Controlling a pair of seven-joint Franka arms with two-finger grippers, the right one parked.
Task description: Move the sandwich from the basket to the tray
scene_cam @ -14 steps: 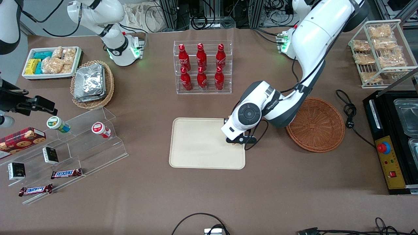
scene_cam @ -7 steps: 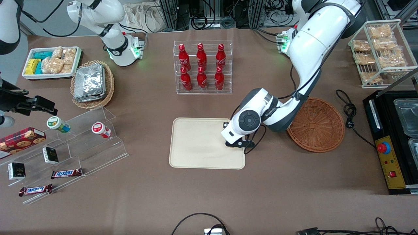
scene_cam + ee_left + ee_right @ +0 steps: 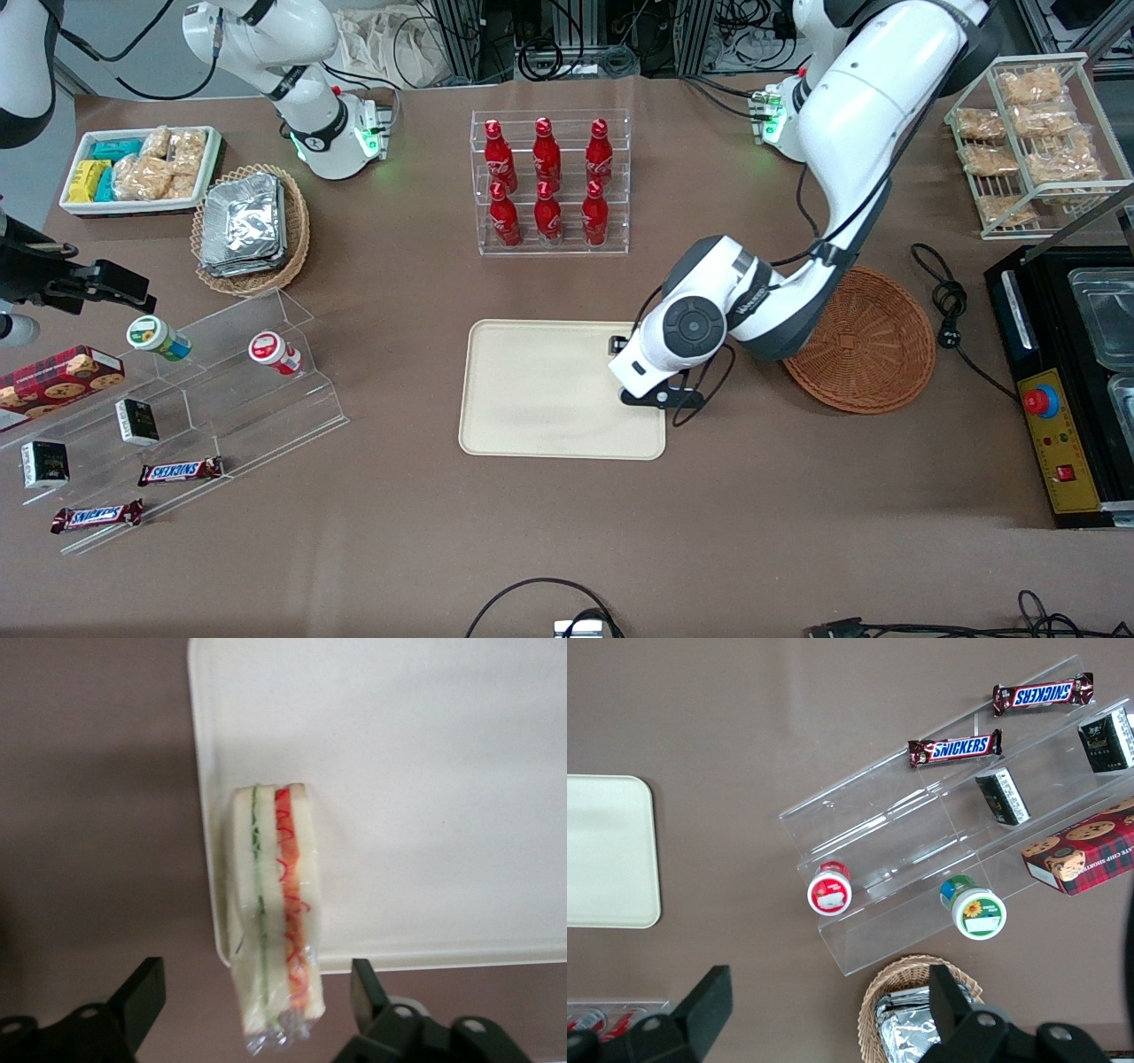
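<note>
The sandwich (image 3: pixel 273 912) is a wedge of white bread with green and red-orange filling, wrapped in clear film. It has just been let go above a corner of the cream tray (image 3: pixel 425 771). My left gripper (image 3: pixel 255 974) is open. Its black fingers (image 3: pixel 146 992) stand on either side of the sandwich and do not touch it. In the front view the gripper (image 3: pixel 654 392) is over the tray (image 3: pixel 532 390) at the edge nearest the reddish-brown basket (image 3: pixel 873 346). The wrist hides the sandwich there.
A clear rack of red bottles (image 3: pixel 549 182) stands farther from the camera than the tray. Toward the parked arm's end are stepped acrylic shelves (image 3: pixel 221 381), a tan basket of foil packets (image 3: pixel 251 229) and a white snack bin (image 3: pixel 142 168). Beside the basket are a black cable (image 3: pixel 948 301) and a black machine (image 3: pixel 1063 381).
The wrist moved a little over the tray, then shifted back slightly toward the basket. The tray and the basket have not moved.
</note>
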